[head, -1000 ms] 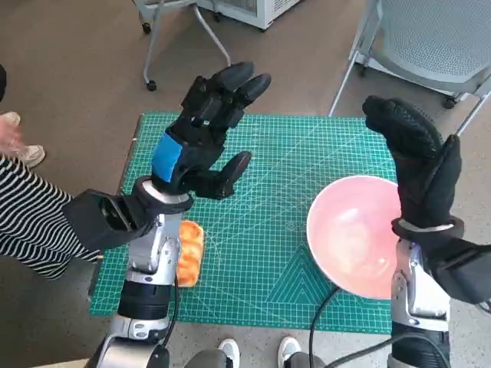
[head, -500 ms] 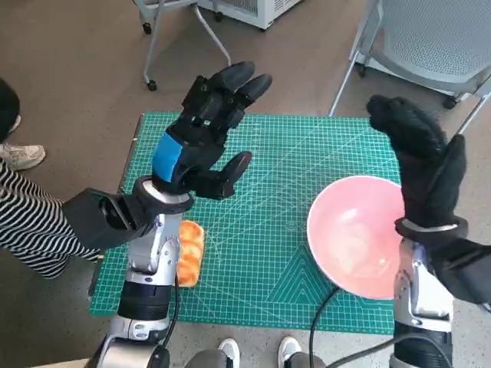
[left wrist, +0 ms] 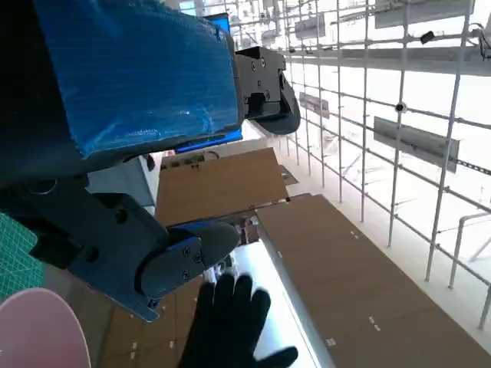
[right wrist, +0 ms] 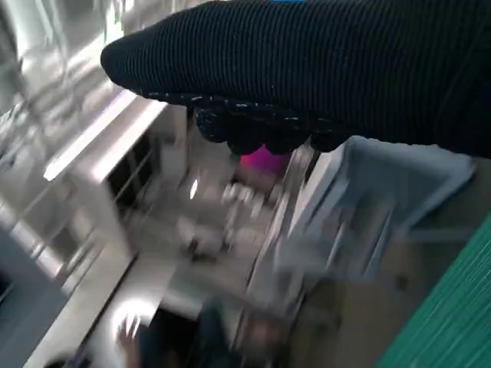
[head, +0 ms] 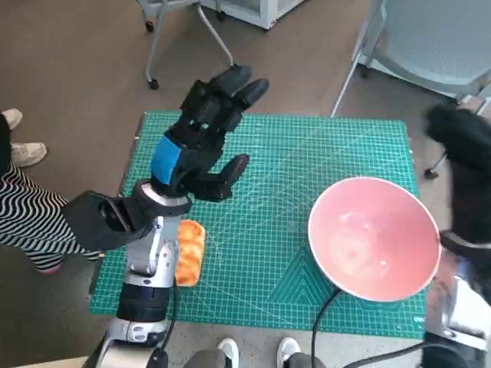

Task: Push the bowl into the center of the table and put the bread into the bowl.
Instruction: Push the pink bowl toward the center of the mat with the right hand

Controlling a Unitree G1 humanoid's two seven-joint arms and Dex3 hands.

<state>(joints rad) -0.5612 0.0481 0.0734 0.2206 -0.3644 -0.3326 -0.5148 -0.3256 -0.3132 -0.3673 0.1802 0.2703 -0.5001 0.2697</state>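
While your left hand hovers open above the mat, your blurred right hand, grip unreadable, sits at the pink bowl's two o'clock, bread at nine.

Looking down from the head camera, I see the mat filling the middle of the frame. The bowl sits on it at the lower right, its rim reaching the mat's right edge. The bread lies on the mat at the lower left, partly behind my left forearm. My left hand hangs above the mat's upper left. My right hand is at the right edge of the frame, beside the bowl. A chair stands in the upper right.
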